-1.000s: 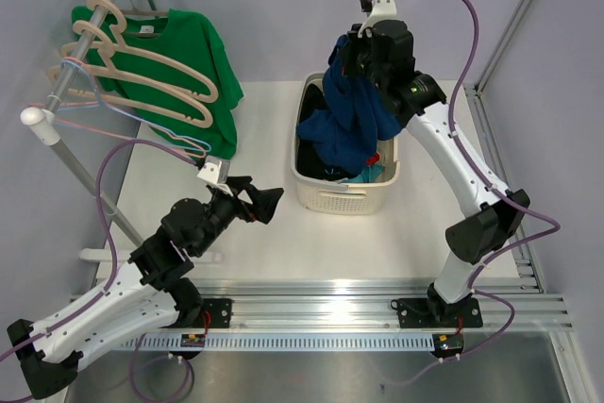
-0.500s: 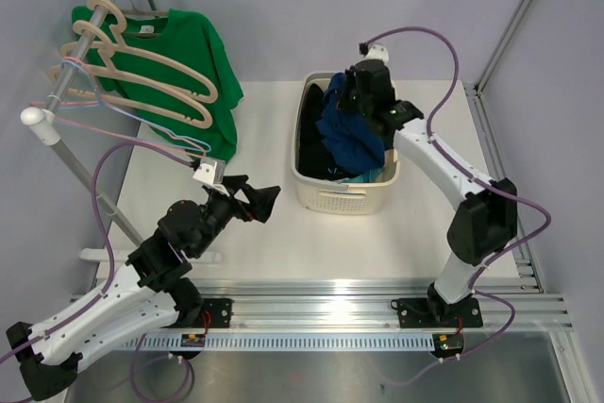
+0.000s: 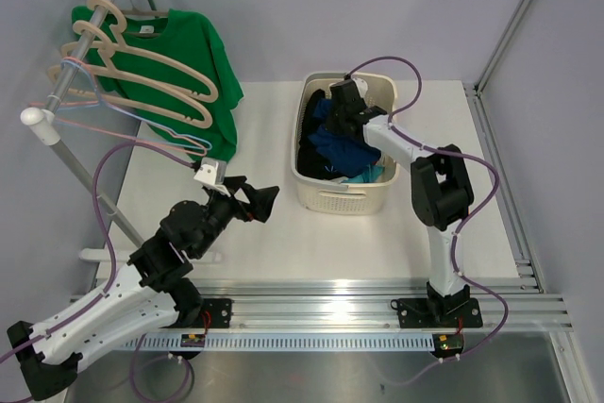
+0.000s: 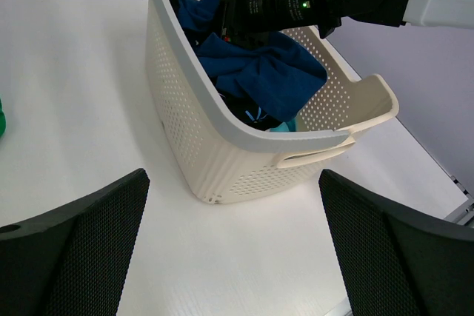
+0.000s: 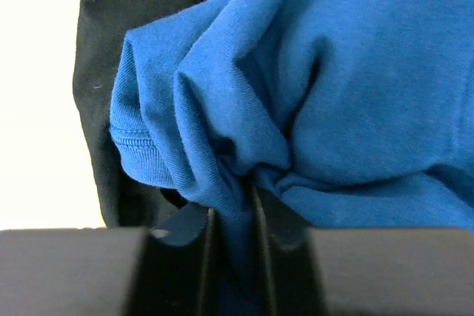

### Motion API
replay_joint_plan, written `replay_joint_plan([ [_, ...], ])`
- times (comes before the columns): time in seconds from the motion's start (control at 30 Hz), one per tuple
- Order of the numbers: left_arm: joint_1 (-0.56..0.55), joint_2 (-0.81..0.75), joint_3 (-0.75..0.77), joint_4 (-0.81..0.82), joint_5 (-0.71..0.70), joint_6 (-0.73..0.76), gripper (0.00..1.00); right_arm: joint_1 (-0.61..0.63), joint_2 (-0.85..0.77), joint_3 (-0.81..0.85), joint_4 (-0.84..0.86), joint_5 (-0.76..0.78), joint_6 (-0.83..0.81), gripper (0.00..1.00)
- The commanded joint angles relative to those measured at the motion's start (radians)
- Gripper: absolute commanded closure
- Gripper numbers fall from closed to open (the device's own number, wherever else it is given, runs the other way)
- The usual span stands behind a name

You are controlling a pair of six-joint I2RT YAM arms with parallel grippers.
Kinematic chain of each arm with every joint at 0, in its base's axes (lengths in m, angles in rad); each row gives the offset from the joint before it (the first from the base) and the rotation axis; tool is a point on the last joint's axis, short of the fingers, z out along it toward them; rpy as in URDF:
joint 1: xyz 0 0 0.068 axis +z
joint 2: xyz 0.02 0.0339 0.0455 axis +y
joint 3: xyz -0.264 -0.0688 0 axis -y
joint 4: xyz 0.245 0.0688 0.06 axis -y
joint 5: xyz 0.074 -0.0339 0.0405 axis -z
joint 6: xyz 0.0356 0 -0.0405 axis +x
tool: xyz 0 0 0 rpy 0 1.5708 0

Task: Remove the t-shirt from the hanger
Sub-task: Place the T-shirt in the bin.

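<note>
Your right gripper [image 3: 342, 106] is reaching down into the white laundry basket [image 3: 344, 197], which is sitting on the white table [image 3: 283, 243] toward its far right side. The gripper is pinching the blue t-shirt [image 5: 333, 109]. In the right wrist view, a bunched fold of blue cloth is sitting in the narrow gap between the two black fingers [image 5: 181, 257]. The rest of the shirt is lying crumpled inside the basket, on top of a black garment [image 3: 311, 153]. A bit of teal cloth [image 3: 371, 175] is showing at the basket's near end. The right arm is folding sharply at the elbow, just to the right of the basket.

Your left gripper [image 3: 262, 197] is hovering above the table to the left of the basket, well apart from it. Its jaws are standing wide and are holding nothing. Its wrist camera is looking straight at the perforated basket wall, with the bare tabletop below.

On the far left, a green t-shirt [image 3: 193, 54] is hanging from the clothes rail [image 3: 85, 40]. Several wooden hangers [image 3: 151, 73] are hanging in front of it, carrying no clothes. You cannot tell from these views which hanger is carrying the green shirt.
</note>
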Motion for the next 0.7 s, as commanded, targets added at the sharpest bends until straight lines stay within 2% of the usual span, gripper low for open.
replay_joint_plan([
  [0.0,-0.004,-0.011,-0.003,0.054,-0.034,0.017,0.01,-0.013,0.068,-0.02,-0.163,-0.087,0.044,0.71],
  [0.07,-0.004,-0.012,-0.003,0.054,-0.029,0.024,0.01,-0.013,0.071,-0.028,-0.169,-0.089,0.041,0.59],
  [0.1,-0.004,-0.012,-0.003,0.056,-0.037,0.024,0.01,-0.014,0.06,-0.034,-0.174,-0.084,0.033,0.46],
  [0.2,-0.004,0.006,0.012,0.033,-0.07,0.001,0.01,-0.019,-0.007,-0.025,-0.206,-0.086,-0.019,0.3],
  [0.33,-0.004,0.094,0.131,-0.057,-0.084,-0.012,0.01,-0.022,-0.177,0.0,-0.276,-0.035,-0.092,0.21],
  [0.4,-0.004,0.155,0.217,-0.099,-0.087,-0.001,0.01,-0.022,-0.263,0.053,-0.321,-0.023,-0.137,0.11],
  [0.5,-0.004,0.225,0.332,-0.127,-0.091,0.028,0.01,-0.023,-0.354,0.103,-0.393,-0.009,-0.178,0.02],
  [0.67,-0.004,0.322,0.519,-0.148,-0.118,0.095,0.01,-0.026,-0.46,0.063,-0.421,0.019,-0.204,0.01],
])
